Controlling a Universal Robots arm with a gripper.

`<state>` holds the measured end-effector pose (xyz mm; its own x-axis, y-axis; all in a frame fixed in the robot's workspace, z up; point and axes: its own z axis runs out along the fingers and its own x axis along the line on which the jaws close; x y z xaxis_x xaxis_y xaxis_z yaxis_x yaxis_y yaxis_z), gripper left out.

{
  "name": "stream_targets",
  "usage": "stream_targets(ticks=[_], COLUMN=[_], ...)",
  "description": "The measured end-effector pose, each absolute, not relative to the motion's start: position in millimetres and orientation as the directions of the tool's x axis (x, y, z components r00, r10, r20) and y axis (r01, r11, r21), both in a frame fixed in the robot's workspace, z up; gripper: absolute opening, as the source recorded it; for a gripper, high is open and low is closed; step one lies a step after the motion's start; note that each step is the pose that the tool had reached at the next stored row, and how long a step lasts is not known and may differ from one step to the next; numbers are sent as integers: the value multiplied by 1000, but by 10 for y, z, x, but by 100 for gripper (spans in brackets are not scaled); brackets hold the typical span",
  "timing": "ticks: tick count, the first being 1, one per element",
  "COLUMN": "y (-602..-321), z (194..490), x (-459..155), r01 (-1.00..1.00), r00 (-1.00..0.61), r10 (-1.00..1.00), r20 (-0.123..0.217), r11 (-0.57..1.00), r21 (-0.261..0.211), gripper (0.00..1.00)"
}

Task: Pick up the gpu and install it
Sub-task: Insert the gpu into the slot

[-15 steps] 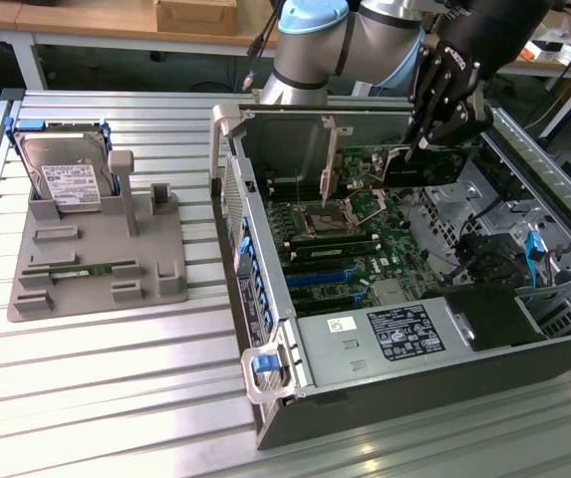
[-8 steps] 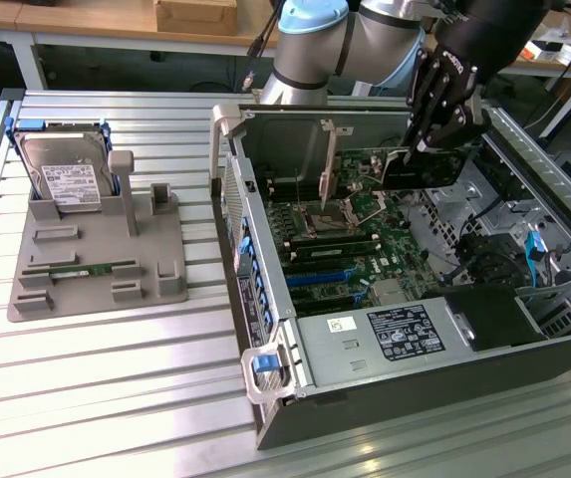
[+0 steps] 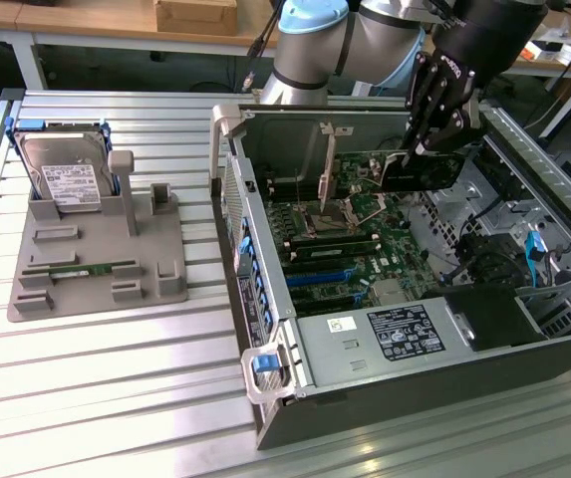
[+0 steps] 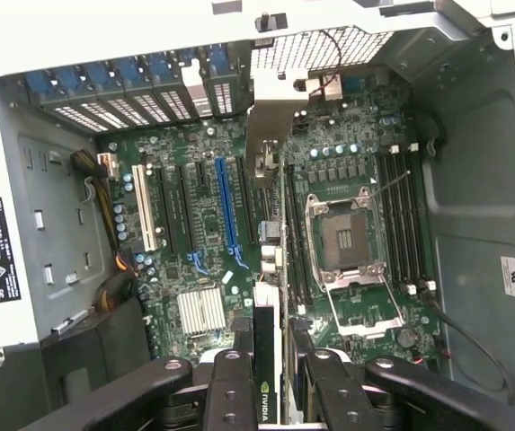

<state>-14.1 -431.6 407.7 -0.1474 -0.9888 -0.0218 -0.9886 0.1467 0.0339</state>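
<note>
place: robotics lab | signs: slatted aluminium table (image 3: 116,388); open PC case (image 3: 385,299); wooden workbenches (image 3: 96,20)

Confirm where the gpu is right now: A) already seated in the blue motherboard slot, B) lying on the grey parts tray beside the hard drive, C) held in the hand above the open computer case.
C: the hand grips the gpu over the motherboard of the open case, and the blue slot is still bare.
</note>
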Motion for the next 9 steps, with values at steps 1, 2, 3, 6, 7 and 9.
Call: stream_targets(ticks=[1, 2, 3, 6, 7, 9], y=[-4316, -4316, -4316, -4316, -4316, -4316], z=[4072, 4069, 4063, 4050, 4045, 4036], x=[-141, -141, -141, -140, -141, -141], r01=[-989, -989, -989, -989, -989, -989], r00=[-147, -147, -147, -147, -147, -147], r10=[-989, -989, -989, -989, -989, -989], r20=[-22, -22, -22, -22, -22, -22], r11=[147, 147, 147, 147, 147, 147], r21=[34, 34, 34, 34, 34, 34], gripper=[27, 27, 27, 27, 27, 27])
